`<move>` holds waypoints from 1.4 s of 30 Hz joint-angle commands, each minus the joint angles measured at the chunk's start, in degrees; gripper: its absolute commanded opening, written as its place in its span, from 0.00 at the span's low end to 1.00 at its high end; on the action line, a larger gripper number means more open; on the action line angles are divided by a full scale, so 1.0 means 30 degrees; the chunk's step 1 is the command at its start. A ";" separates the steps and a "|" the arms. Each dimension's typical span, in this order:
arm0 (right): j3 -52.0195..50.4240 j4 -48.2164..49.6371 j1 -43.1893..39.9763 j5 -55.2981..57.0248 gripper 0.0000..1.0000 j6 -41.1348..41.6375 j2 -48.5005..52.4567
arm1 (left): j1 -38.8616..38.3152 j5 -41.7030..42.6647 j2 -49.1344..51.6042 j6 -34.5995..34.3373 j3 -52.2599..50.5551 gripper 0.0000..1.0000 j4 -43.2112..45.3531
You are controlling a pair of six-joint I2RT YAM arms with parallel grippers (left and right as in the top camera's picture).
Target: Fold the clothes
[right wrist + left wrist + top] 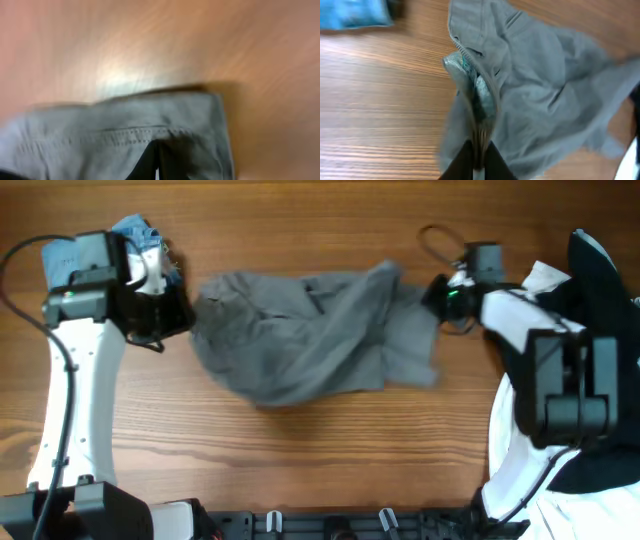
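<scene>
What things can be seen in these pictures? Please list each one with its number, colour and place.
grey shorts: one, mid-grey, crumpled at the table's centre, held at both ends
denim garment: one, light blue, far left corner, partly under the left arm
black garment: one, black, right edge
white garment: one, white, right edge, beside the black one
cable: one loop, black, near the right pincer
table: one, brown wood
left pincer: one, black, shut on the shorts' left end
right pincer: one, black, shut on the shorts' right end
</scene>
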 commanded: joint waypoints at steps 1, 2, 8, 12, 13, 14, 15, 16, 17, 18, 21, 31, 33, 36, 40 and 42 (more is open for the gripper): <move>0.2244 -0.0401 -0.3614 0.0568 0.04 -0.1464 0.1231 | -0.1872 0.0561 0.0124 0.0153 0.0022 0.27 0.0299; 0.3417 -0.1224 -0.4109 -0.0189 0.06 -0.2557 0.1115 | -0.2382 0.0554 0.0124 0.0153 0.0022 0.29 0.0539; 0.7461 -1.1650 -0.4619 -0.5049 0.51 -0.9653 -0.2492 | -0.3228 0.0495 0.0124 -0.0758 0.0022 0.29 0.1945; 0.6710 -1.7974 -0.3344 -0.2856 0.60 -0.9989 -0.3512 | -0.3235 -0.0707 0.0124 -0.0692 0.0022 0.47 0.1960; 0.5399 -1.7864 -0.2739 -0.2055 0.64 -0.9938 -0.3512 | -0.3235 -0.0823 0.0175 -0.0699 0.0022 0.48 0.2011; 0.3636 -1.6932 -0.2120 -0.1501 0.69 -0.9814 -0.3504 | -0.3235 -0.0823 0.0240 -0.0699 0.0022 0.50 0.2069; 0.1894 -1.5365 -0.1654 -0.0612 0.72 -0.8954 -0.3497 | -0.3235 -0.0823 0.0364 -0.0699 0.0022 0.51 0.2069; 0.0197 -1.3304 -0.1384 -0.0379 0.74 -0.8298 -0.3497 | -0.3235 -0.0823 0.0474 -0.0692 0.0022 0.52 0.2011; -0.1217 -1.1315 -0.1282 -0.0714 0.74 -0.8072 -0.3497 | -0.3235 -0.0823 0.0590 -0.0692 0.0022 0.53 0.1982; -0.2331 -0.9821 -0.1275 -0.0925 0.74 -0.8123 -0.3497 | -0.3235 -0.0823 0.0743 -0.0699 0.0022 0.53 0.1989; -0.3993 -0.8167 -0.1275 -0.1632 0.74 -0.8378 -0.3497 | -0.3235 -0.0823 0.0976 -0.0699 0.0022 0.53 0.1996; -0.4954 -0.9041 -0.0153 -0.3898 0.68 -0.9333 -0.6499 | -0.3213 -0.0823 0.1945 -0.0117 0.0022 0.53 0.1923; -0.4962 -1.0171 -0.0153 -0.2324 0.74 -0.7810 -0.8058 | -0.3213 -0.0823 0.1923 -0.0117 0.0022 0.54 0.1814; -0.5428 -0.9726 -0.0138 -0.1676 0.78 -0.7788 -0.7737 | -0.3213 -0.0823 0.1923 -0.0117 0.0022 0.55 0.1705; -0.8400 -0.5785 0.1013 -0.4255 0.78 -0.7614 -0.6681 | -0.3213 -0.0823 0.1923 -0.0117 0.0022 0.56 0.1632; -0.8969 -0.4546 0.1377 -0.4510 0.78 -0.7541 -0.6652 | -0.3213 -0.0823 0.1923 -0.0117 0.0022 0.56 0.1639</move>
